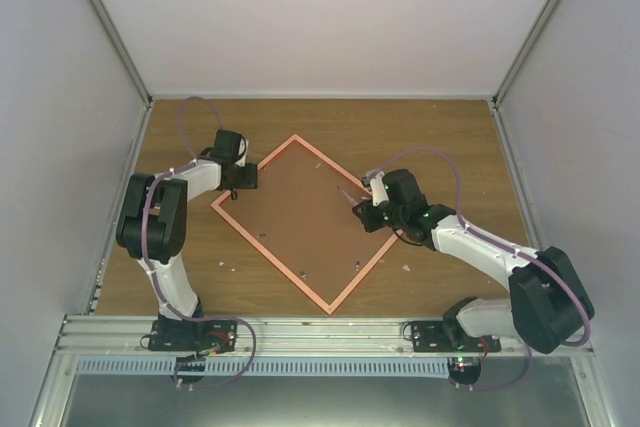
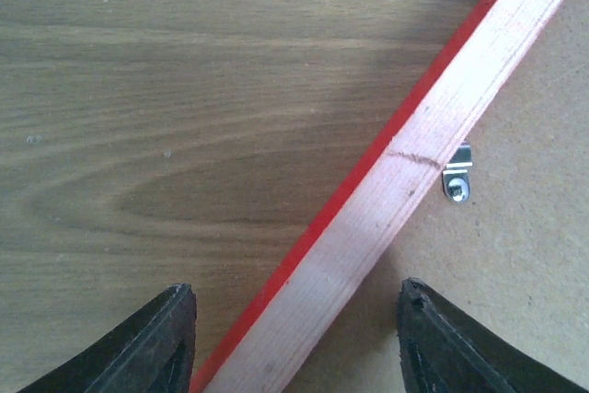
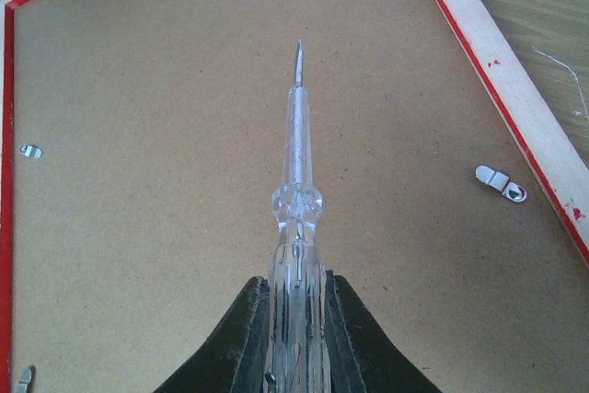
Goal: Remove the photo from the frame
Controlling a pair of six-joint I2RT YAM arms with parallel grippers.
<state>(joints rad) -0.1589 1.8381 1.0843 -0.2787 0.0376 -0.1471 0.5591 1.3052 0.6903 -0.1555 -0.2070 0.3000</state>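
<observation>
- Between the fingers of my left gripper (image 2: 299, 319) lies a wooden rail of the frame (image 2: 405, 172), pale back side up, red edge on the outer side. My jaws stand apart. One finger is outside the rail over the table (image 2: 184, 89) and the other inside over the backing board (image 2: 534, 255). Neither visibly touches the wood.
- The rail's long axis slants away from these jaws, near-left to far-right, so I straddle it across its width. I judge that the right way round to pinch and steady it.
- Just beyond, on the rail's inner side, a small metal clip (image 2: 457, 177) sits at the board's edge.
- My right gripper (image 3: 296, 310) has its jaws clamped on the clear handle of a screwdriver (image 3: 296, 163). The shaft points straight ahead of the jaws, with the tip over the middle of the board. I cannot tell whether the tip touches.
- Right of that shaft, close to the frame's rail on that side, lies a second clip (image 3: 502, 183). A third clip (image 3: 30, 150) lies far to the left.
- The photo does not show. The frame lies face down, so I judge the print is under the backing board, below both jaws.
- The arm carrying the tool is the right one, and the second clip is the one nearest its tip. That offset to the right is what the next move turns on.
</observation>
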